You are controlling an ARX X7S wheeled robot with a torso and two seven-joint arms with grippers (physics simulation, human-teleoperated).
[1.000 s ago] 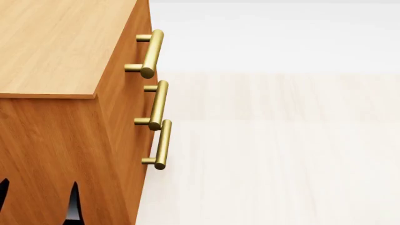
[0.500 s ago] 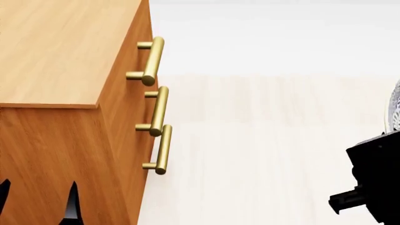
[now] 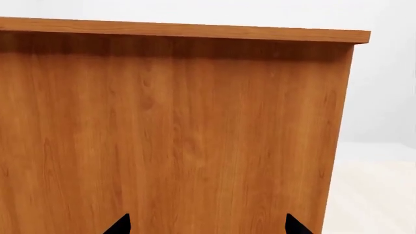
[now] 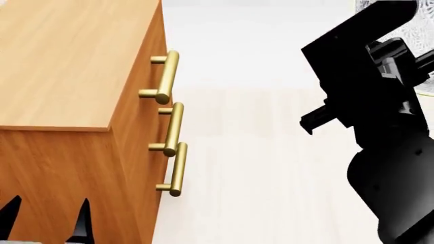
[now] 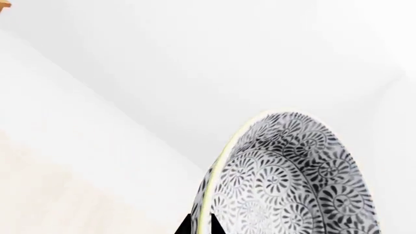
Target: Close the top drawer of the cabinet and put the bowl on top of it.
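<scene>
We see the cabinet [image 4: 61, 76] at the left of the head view, its lighter flat top bare and its front face turned toward the pale floor [image 4: 257, 168]. Three brass bar handles run down that front; the top drawer [image 4: 150, 48] carries the uppermost handle [image 4: 164, 76], and its front sits flush with the two lower drawer fronts, so it reads as closed.

Our left gripper [image 4: 46, 223] sits low beside the cabinet's side panel, only its two dark fingertips [image 4: 83, 221] showing at the bottom edge of the head view. In the left wrist view the same tips [image 3: 120, 225] stand well apart with nothing between them, facing the orange-brown side panel of the cabinet [image 3: 175, 131], so we call that pincer open and empty.

Our right arm [image 4: 379, 132] rises at the right of the head view, well apart from the cabinet. The bowl [image 5: 293, 180] is up in the air with it: in the right wrist view its patterned inside fills the lower part of the picture, tilted on edge, and the two dark tips of the right gripper [image 5: 200, 225] pinch its rim from either side. In the head view only a sliver of the bowl [image 4: 424, 28] shows behind the arm's dark body, at the top right corner
</scene>
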